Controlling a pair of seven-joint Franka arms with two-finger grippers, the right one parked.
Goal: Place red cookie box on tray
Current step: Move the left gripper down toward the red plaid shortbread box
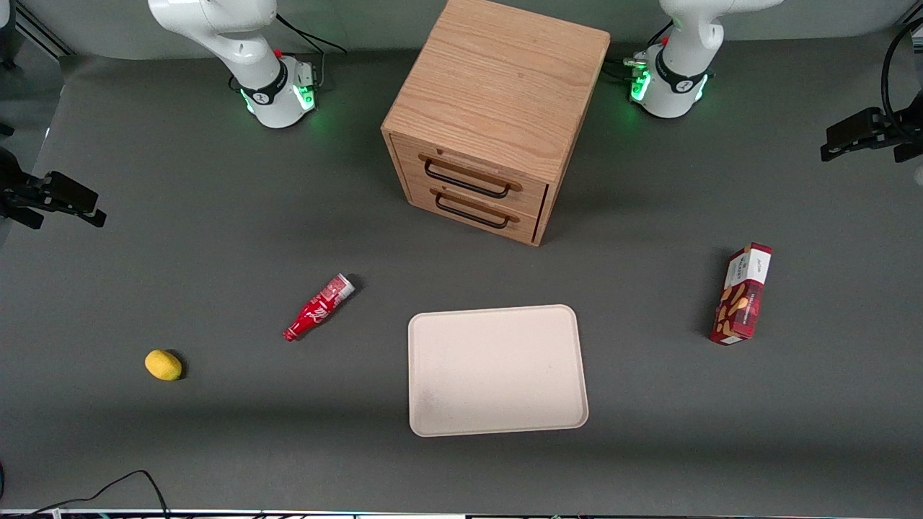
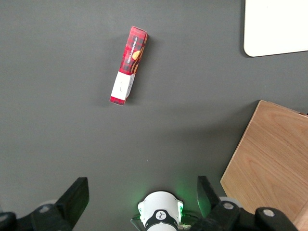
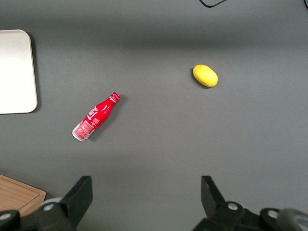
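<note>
Since the red cookie box (image 1: pixel 742 293) is slim cardboard, you should expect it to be light and fairly stiff, but the walls will likely dent if you squeeze hard. Surface looks smooth printed card, so probably a bit slick; go for a firm but gentle pinch. Best hold, as a judgement: across the narrow width near the middle of its length, fingers on the two long sides, so it stays balanced and does not swing. Avoid the ends, the flaps there may give.

Looks: dark red oblong box, white panel at one end, tan cookies pictured on the face. In the left wrist view the box (image 2: pixel 128 64) lies flat on the dark table (image 1: pixel 216 238), slightly skewed, nothing touching it.

Position: box sits toward the working arm's end of the table, well apart from the tray (image 1: pixel 496 369), which is pale beige, flat, low rim, nothing on it. Wooden drawer cabinet (image 1: pixel 490 115) stands farther from the front camera than the tray. Red bottle (image 1: pixel 318 307) and a yellow lemon-like item (image 1: pixel 164 365) lie toward the parked arm's end; ignore them.

Your gripper (image 2: pixel 142 195) hangs high above the table, well clear of the box, fingers spread wide, holding nothing. Grasp not yet started.
</note>
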